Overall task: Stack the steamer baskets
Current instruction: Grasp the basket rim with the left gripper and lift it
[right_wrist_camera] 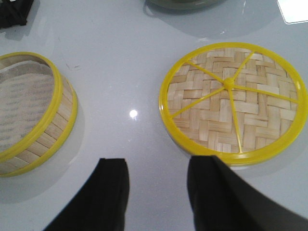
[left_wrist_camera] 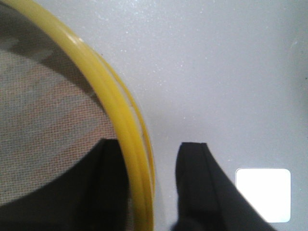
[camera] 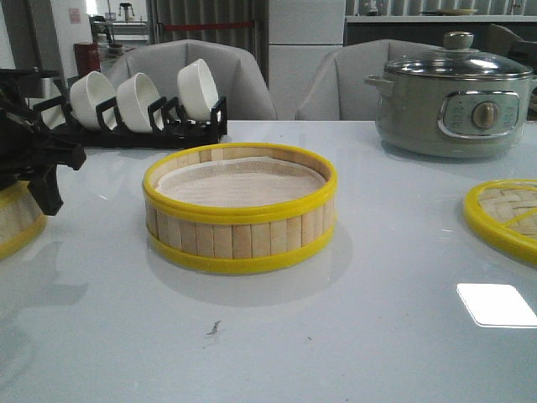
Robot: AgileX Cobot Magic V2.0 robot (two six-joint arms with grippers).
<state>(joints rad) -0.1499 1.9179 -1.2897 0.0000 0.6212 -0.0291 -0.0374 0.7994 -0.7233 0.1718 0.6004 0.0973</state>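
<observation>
One steamer basket (camera: 239, 210) stands in the middle of the table, with pale slats, yellow bands and a whitish liner. It also shows in the right wrist view (right_wrist_camera: 29, 110). A second steamer basket (camera: 15, 222) sits at the far left edge, partly cut off. My left gripper (camera: 38, 172) is at its right wall. In the left wrist view the open left gripper (left_wrist_camera: 150, 143) straddles the yellow rim (left_wrist_camera: 122, 125), one finger over the liner and one outside, with a gap to the rim. My right gripper (right_wrist_camera: 158, 161) is open and empty above bare table, between the centre basket and the lid.
The flat woven lid (camera: 508, 214) lies at the right, also in the right wrist view (right_wrist_camera: 231, 96). A grey electric pot (camera: 457, 105) stands at the back right. A black rack with white bowls (camera: 138, 109) stands at the back left.
</observation>
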